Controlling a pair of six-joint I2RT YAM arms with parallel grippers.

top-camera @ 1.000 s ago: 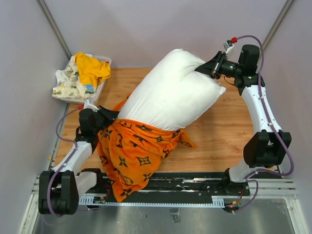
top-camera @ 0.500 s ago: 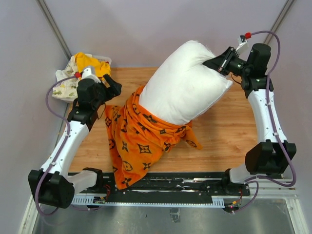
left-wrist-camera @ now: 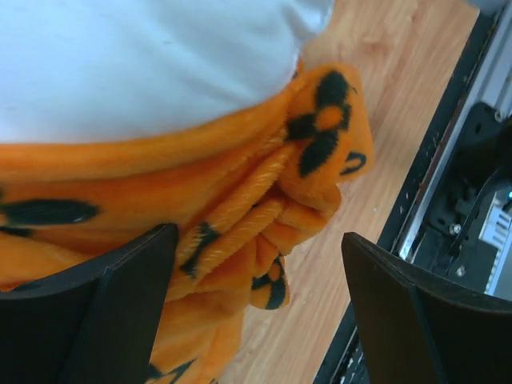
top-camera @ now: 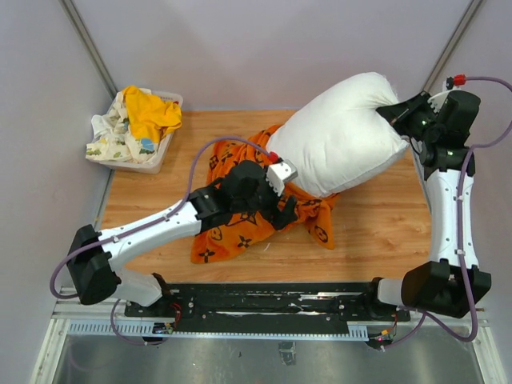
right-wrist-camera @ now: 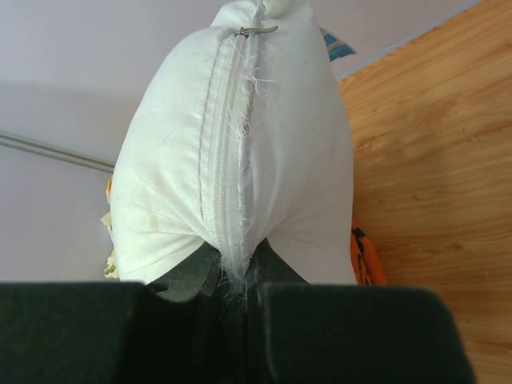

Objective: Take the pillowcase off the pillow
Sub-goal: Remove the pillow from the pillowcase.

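Two grippers: the right gripper clamps the zip seam of the plump white pillow; the left gripper gapes around the soft, limp bright-orange monogram-printed pillowcase, probably best seized at its bunched hem.

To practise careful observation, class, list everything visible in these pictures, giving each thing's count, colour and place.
pillow: one, white, far right of the table, near end inside the pillowcase
pillowcase: one, orange with black motifs, bunched mid-table
bin: one, pale, far left corner
yellow-orange cloth: one, in the bin
white printed cloth: one, in the bin
table: one, wood-coloured, beneath everything
left gripper: one, black, open at a pillowcase fold
right gripper: one, black, shut on the pillow's far end
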